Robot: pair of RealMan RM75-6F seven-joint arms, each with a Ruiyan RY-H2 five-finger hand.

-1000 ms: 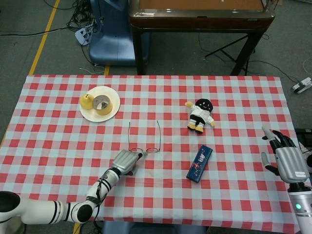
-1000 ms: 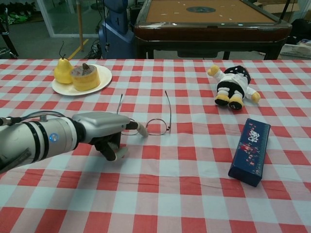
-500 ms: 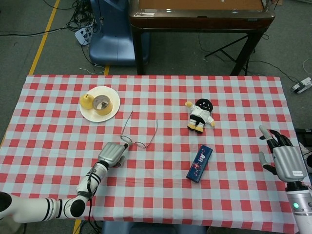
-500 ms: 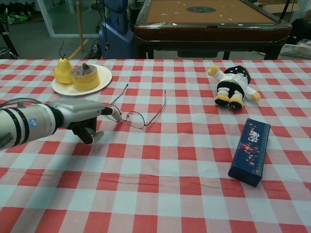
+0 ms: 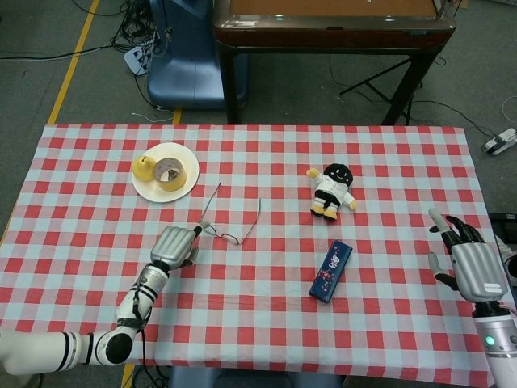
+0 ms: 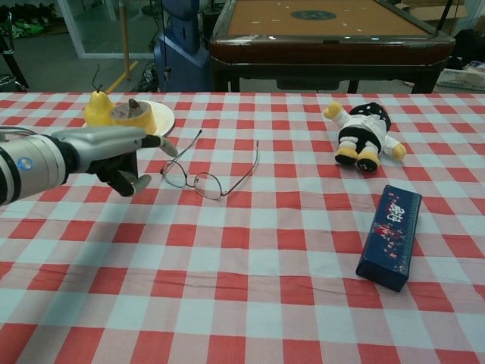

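Left robot hand (image 6: pixel 114 155) hovers low over the checked counter (image 5: pixel 388 323), its fingers curled downward and one fingertip stretched toward the glasses (image 6: pixel 198 173); from my remote station I cannot tell whether that fingertip touches the frame or stops just short, and I see nothing gripped in the palm. In the head view the same left robot hand (image 5: pixel 174 245) sits just left of the glasses (image 5: pixel 229 224), which lie flat on the cloth with their temples open and angled away toward the far edge. Behind the hand stands a plate (image 6: pixel 162 119) carrying a pear (image 6: pixel 96 107) and a small cake (image 6: pixel 132 119); the head view shows the plate (image 5: pixel 187 162) well apart from the lenses. Right robot hand (image 5: pixel 468 257) waits at the counter's right edge, fingers spread and pointing level toward the far side, holding nothing, seen only from the head camera. Between the two hands lie a doll (image 6: pixel 364 133), on its back near the far side, and a dark blue box (image 6: pixel 390 235) set at a slant nearer to me, neither touched.
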